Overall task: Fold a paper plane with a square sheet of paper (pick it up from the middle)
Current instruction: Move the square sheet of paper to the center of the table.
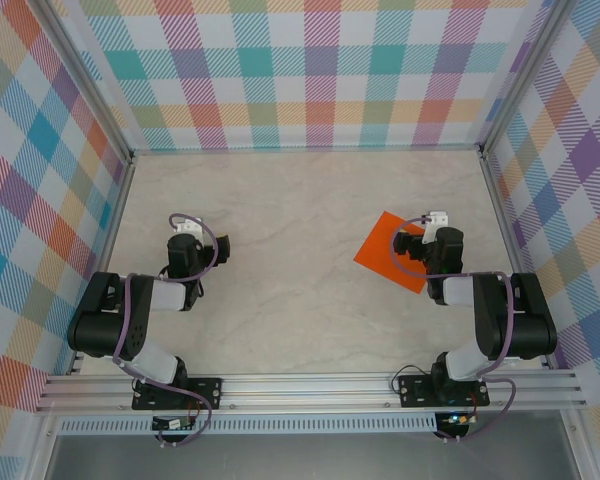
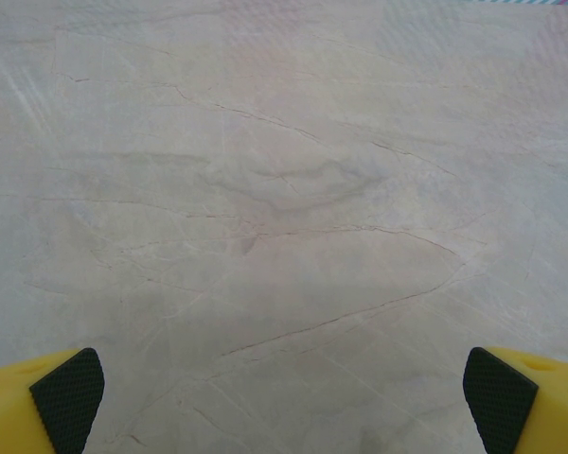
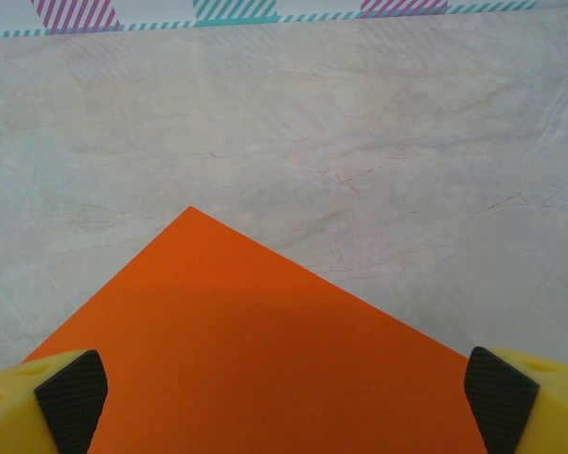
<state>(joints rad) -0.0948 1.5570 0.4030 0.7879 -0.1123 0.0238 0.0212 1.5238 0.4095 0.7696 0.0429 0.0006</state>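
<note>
- Nothing is folded yet as far as I can see: the orange sheet point(image 1: 380, 243) is just a flat square lying on the desk point(image 1: 300, 190), over on the right side, turned so it sits like a diamond.
- No creases showing and none of its edges are lifted, so I'd say all the folding is left to do, plus the pickup from the middle.
- The right gripper point(image 1: 408, 246) hangs right over the middle to far part of the sheet with its jaws spread wide, holding nothing.
- The left gripper point(image 2: 284, 397) is well apart from the paper on the other side, also wide open and empty, over bare desk.
- The overhead view gives you the whole layout: both arms, and where the paper sits in relation to them. The right arm covers part of the sheet there, though.
- The right wrist view shows the sheet's surface up close, smooth, with its far corner pointing away. Can't say from it whether the pads point(image 3: 71, 397) touch the paper or float just above.
</note>
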